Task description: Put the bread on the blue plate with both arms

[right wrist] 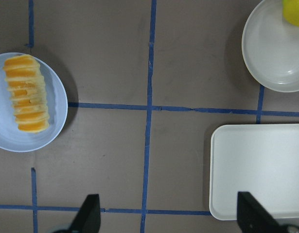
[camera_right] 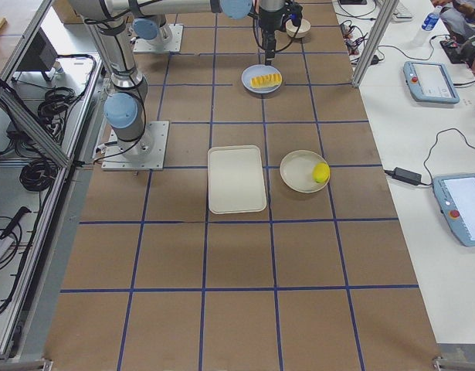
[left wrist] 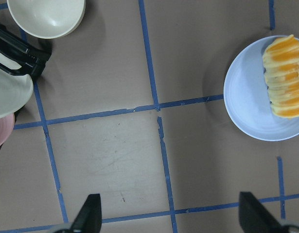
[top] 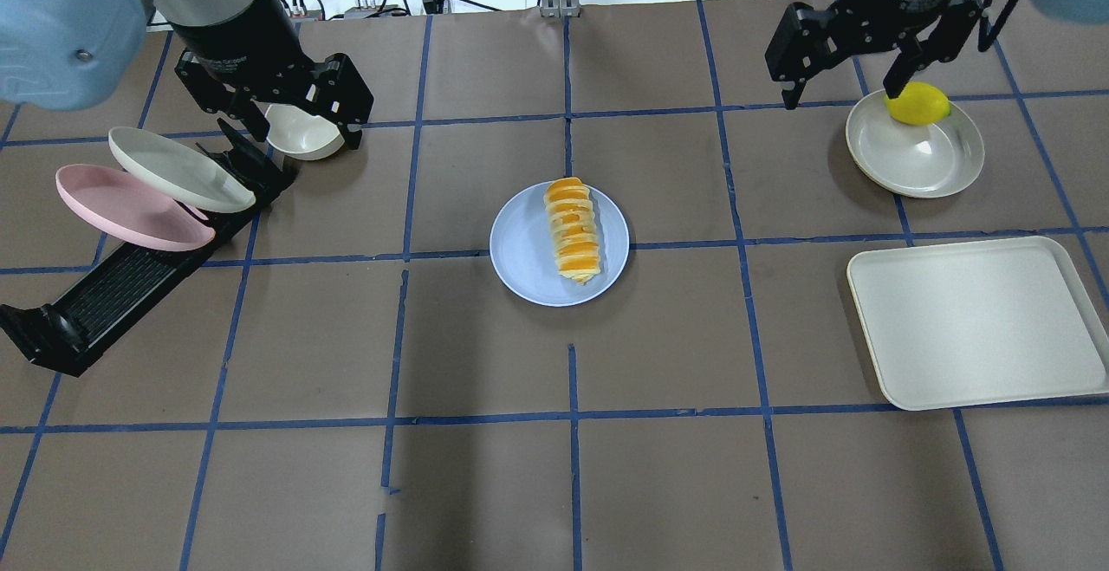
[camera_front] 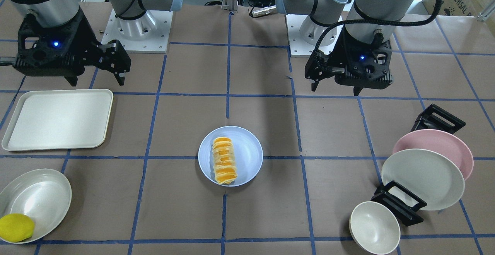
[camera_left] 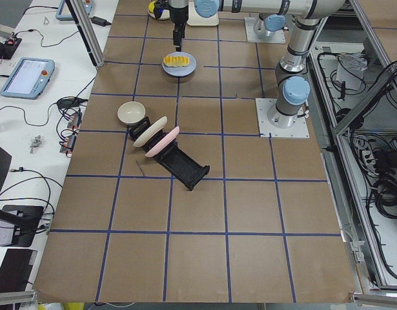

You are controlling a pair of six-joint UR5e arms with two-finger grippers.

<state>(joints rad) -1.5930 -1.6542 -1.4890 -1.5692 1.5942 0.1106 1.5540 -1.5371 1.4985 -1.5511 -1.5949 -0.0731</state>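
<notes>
The bread (camera_front: pixel 224 160), a golden-orange and cream ridged loaf, lies on the pale blue plate (camera_front: pixel 249 150) at the table's middle. It shows the same way in the overhead view: bread (top: pixel 572 229), plate (top: pixel 522 250). My left gripper (camera_front: pixel 335 89) hangs open and empty above the table, well off to the plate's side. In its wrist view the bread (left wrist: pixel 285 77) on the plate (left wrist: pixel 246 102) sits at the right edge. My right gripper (camera_front: pixel 97 81) is open and empty too. Its wrist view shows the bread (right wrist: pixel 25 94) on the plate at far left.
A cream tray (camera_front: pixel 58 119) and a white dish (camera_front: pixel 42 197) holding a yellow lemon (camera_front: pixel 15 227) lie on my right side. On my left, a black rack (camera_front: pixel 400 204) holds a pink plate (camera_front: pixel 425 139) and a cream plate (camera_front: pixel 423 177), with a small bowl (camera_front: pixel 374 228) beside it.
</notes>
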